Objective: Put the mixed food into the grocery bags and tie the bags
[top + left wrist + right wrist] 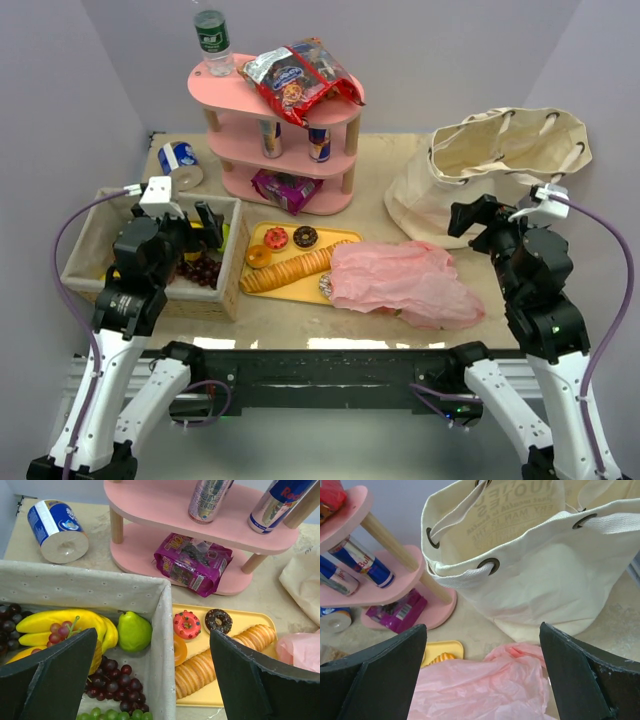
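While its jaws stand spread wide with nothing between them, the left gripper (155,680) hangs over the right end of the basket (90,587), above grapes (115,685), bananas (65,622) and a pear (134,630). Just right of the basket lies a yellow tray (250,619) with doughnuts (186,624) and a long scored loaf of bread. The right gripper (480,675), equally spread and empty, hovers above the pink bag (485,695), which lies crumpled on the table (385,148) and overlaps the tray's right end. Just beyond it stands the canvas bag (535,580), mouth open. The pink shelf (230,95) at the back carries a bottle (212,38) and snack packets (300,75) on top, two cans (318,143) on the middle tier and a purple packet (285,188) at the bottom. A blue-and-white roll (180,162) lies left of the shelf.
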Controlling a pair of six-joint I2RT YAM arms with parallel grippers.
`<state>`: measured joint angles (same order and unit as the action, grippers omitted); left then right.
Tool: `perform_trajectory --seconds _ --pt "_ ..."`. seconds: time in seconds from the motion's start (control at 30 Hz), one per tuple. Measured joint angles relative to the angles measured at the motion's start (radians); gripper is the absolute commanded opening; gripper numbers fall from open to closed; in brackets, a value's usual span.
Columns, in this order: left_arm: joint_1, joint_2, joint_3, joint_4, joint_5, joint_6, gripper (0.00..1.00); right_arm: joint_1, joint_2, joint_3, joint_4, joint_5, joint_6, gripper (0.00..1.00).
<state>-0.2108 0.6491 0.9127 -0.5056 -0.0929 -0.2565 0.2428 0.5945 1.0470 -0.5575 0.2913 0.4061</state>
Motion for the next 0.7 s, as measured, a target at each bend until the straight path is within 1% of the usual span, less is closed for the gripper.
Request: perform_trajectory --seconds 0.27,0.37,0.53,0.7 --pt "0.0 -0.008 -0.002 0.021 0.01 0.017 1.0 0.0 0.047 0.026 -0.078 -0.033 -0.041 0.99" --pt "0.0 -0.019 -0.008 0.034 0.039 0.038 1.0 -0.001 0.069 0.062 -0.09 -0.068 -0.072 0.99" --pt "0.0 -0.005 -0.008 0.058 0.122 0.068 1.0 -0.001 0.201 0.232 -0.093 -0.141 -0.132 0.99" --pt "0.0 0.048 -0.007 0.104 0.225 0.073 1.0 -0.001 0.39 0.407 -0.102 -0.171 -0.191 0.99"
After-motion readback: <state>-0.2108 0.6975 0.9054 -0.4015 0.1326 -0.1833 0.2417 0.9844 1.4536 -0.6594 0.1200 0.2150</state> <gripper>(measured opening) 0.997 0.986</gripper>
